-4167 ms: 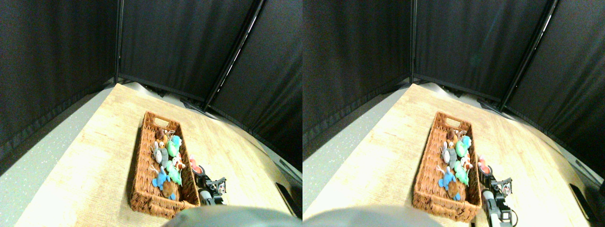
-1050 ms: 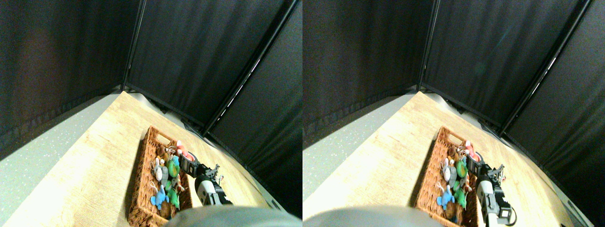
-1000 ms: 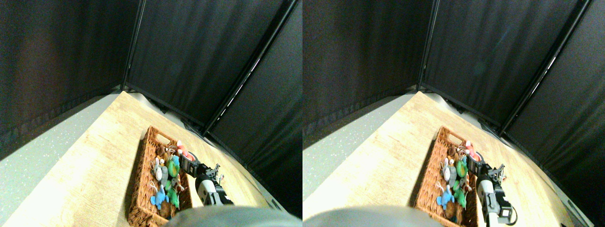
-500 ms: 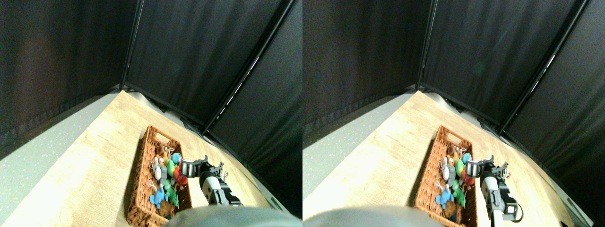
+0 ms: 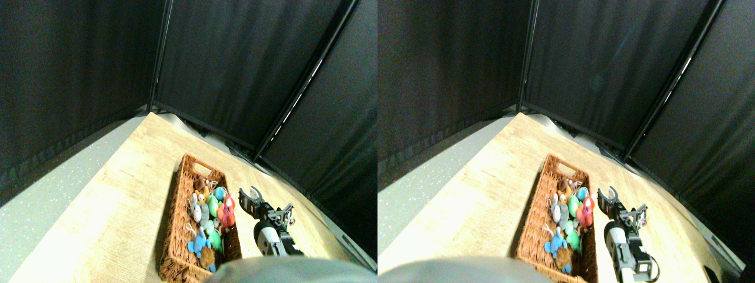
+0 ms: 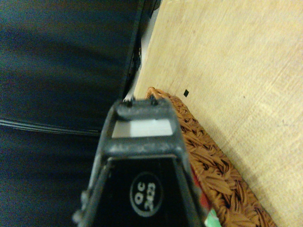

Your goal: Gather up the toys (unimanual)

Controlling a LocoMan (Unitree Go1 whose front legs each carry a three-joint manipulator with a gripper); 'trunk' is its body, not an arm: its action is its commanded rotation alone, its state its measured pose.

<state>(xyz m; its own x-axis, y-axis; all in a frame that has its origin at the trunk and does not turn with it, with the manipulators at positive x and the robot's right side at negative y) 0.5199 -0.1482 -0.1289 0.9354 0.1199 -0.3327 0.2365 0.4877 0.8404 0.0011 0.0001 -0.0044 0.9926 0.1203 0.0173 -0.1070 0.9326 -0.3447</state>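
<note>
The toys lie together in the long wicker basket: a red one by the right wall, green ones, a grey one, a blue one and a brown one near the front. My right gripper hangs just right of the basket, above the table, open with nothing between its jaws. In the wrist view the dark jaw frame stands over the basket's woven rim; a sliver of red and green shows below it.
The basket sits on a light wooden table whose right edge runs close behind the gripper. Black curtains close in the back and right. A grey speckled floor strip lies to the left.
A second ago the gripper held the red toy over the basket's far right side. The red toy now lies in the basket, and the open gripper has drawn back to the right.
</note>
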